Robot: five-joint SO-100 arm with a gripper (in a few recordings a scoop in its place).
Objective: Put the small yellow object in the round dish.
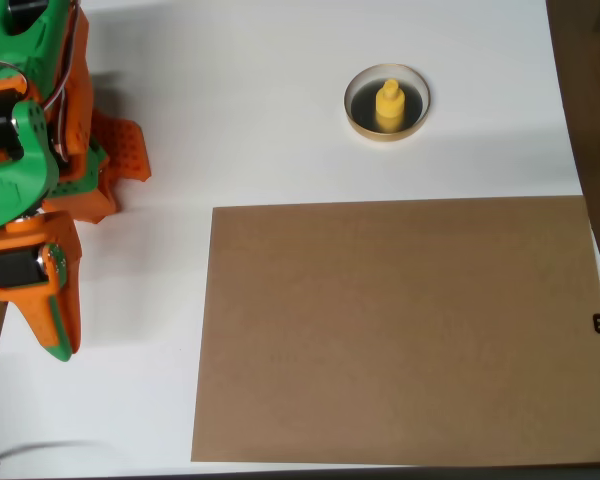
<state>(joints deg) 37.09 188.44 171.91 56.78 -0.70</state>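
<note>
small yellow object (388, 105) standing upright inside the round dish (358, 118), up on the white table (260, 110) past the brown cardboard sheet (400, 330). orange and green gripper (55, 335) at far left, well apart from both, apparently closed to a point and empty.

White table (280, 120); brown board (400, 330)

Light: bright, even | shadows: soft — beside arm (30, 180) | glare: white table (260, 100) washed out | focus: sharp
</note>
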